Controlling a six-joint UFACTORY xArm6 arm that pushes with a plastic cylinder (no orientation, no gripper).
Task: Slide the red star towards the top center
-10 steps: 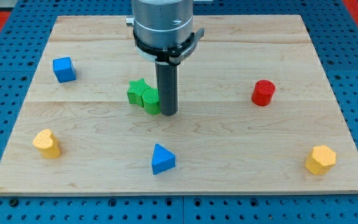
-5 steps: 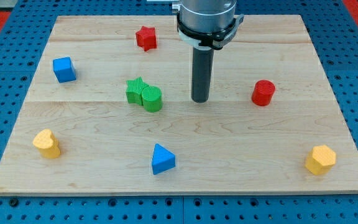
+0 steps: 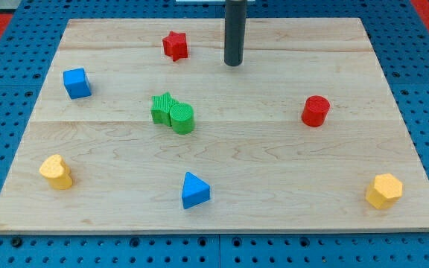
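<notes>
My tip (image 3: 234, 65), the lower end of a straight dark rod, sits near the view's top centre of the pale wooden board (image 3: 393, 89). I carry no pincer, so nothing opens, closes or holds anything; the rod only pushes. The small red star-shaped block (image 3: 175, 45) lies to the view's left of my tip, near it but clearly apart, close to the board's top edge.

My judgement is that the star needs a push toward the view's right, and I stand on the wrong side for that. If I swept straight at it from here I would drive it further left, away from top centre. Circling round it too tightly could clip 1 of its points and spin it or nudge it toward the top edge. An off-centre contact on a star would probably make it slip past the rod.

The star has no real long axis; it looks about equally wide every way. 1 point seems to face the view's top, though at this size I cannot be sure.
</notes>
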